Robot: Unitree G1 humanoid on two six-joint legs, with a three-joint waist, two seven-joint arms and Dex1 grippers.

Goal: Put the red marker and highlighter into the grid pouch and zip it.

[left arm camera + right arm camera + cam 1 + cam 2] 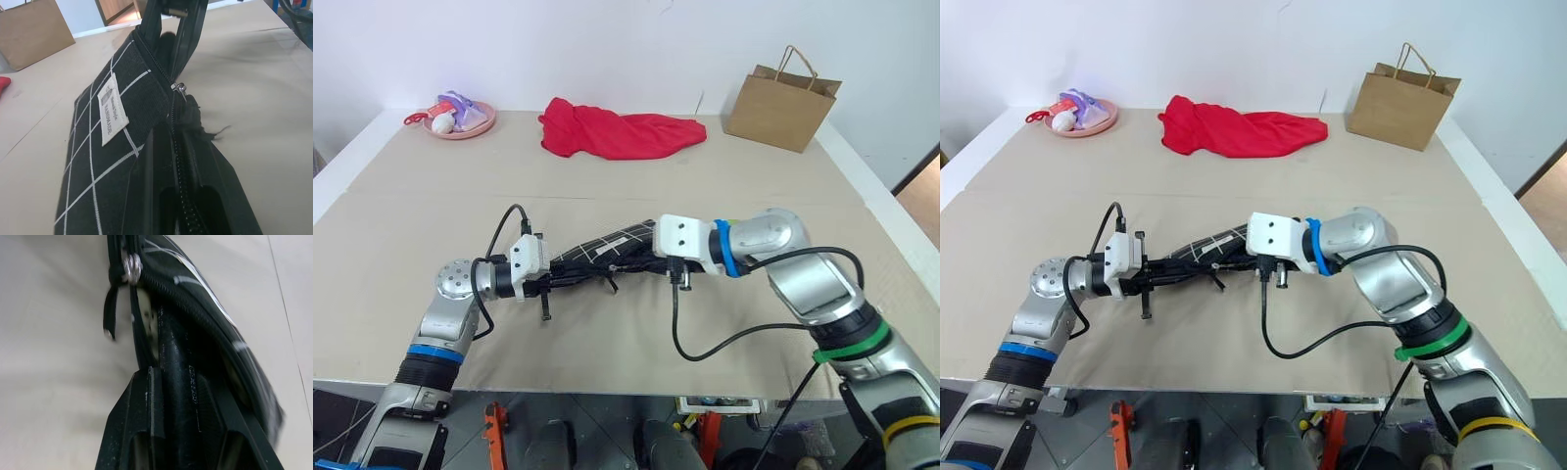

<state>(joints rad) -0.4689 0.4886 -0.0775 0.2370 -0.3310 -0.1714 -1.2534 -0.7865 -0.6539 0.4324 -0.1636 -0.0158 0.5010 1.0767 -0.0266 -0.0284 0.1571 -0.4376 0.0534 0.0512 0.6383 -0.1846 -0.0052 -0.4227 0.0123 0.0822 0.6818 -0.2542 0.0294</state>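
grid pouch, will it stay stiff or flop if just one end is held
Probably floppy: the pouch is soft fabric, and only the left end effector is holding it, by one end. Likely light, though its contents are hidden.

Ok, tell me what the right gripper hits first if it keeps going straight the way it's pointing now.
Most likely the grid pouch. The right gripper points along the pouch's zippered edge, its fingers already at the fabric beside the zipper slider. Depth is unclear, so whether it already touches I cannot tell.
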